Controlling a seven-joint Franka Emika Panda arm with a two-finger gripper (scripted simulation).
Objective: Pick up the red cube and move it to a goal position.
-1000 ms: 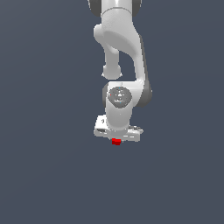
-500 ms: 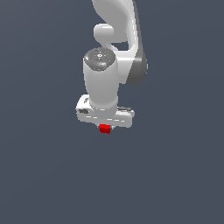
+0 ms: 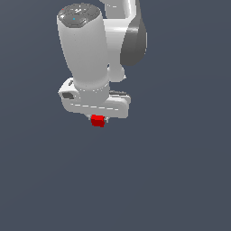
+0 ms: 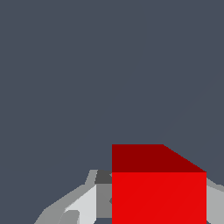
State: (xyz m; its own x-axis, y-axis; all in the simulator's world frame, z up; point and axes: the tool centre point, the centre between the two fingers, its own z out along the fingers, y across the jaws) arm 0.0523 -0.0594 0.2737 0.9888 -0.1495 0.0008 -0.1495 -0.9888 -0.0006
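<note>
Tool clamped on the red cube, which hangs just under the white hand, clear of any surface (no goal marker shows). Carry step, likely: keep the grip firm, travel smoothly, avoid wrist jerks that could twist the cube loose.

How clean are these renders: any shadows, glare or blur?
Exterior view: sharp, soft shading on the tool, no cast shadow or glare on the flat backdrop. Wrist view: red cube crisp, upper face darker, cropped at the frame edge.
</note>
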